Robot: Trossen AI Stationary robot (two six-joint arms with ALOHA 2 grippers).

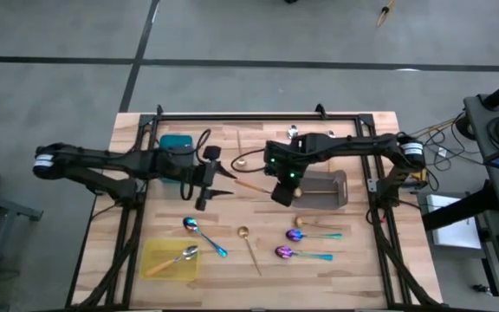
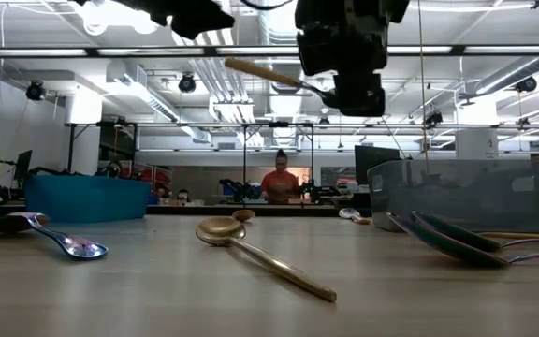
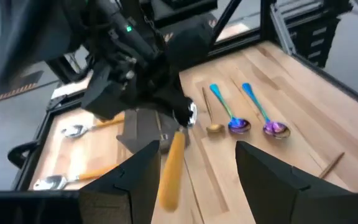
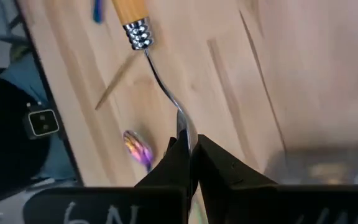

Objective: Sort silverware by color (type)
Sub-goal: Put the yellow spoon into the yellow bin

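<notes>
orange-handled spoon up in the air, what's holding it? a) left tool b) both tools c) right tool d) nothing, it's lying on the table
c: the right tool is shut on the bowl end of the orange-handled spoon, which hangs above the table, while the left tool stands open around the handle end without closing on it.

The wooden table (image 1: 258, 260) carries a teal tray (image 1: 177, 143) near its far left corner, a yellow tray (image 1: 158, 258) near the near left corner and a grey tray (image 1: 326, 192) toward the right edge. Directly on the boards lie a gold spoon (image 1: 249, 244) near the middle of the near edge, an iridescent spoon (image 1: 203, 234) just left of it, and two more iridescent spoons (image 1: 304, 254) to its right. A silver spoon with an orange handle (image 1: 173, 260) rests in the yellow tray.
</notes>
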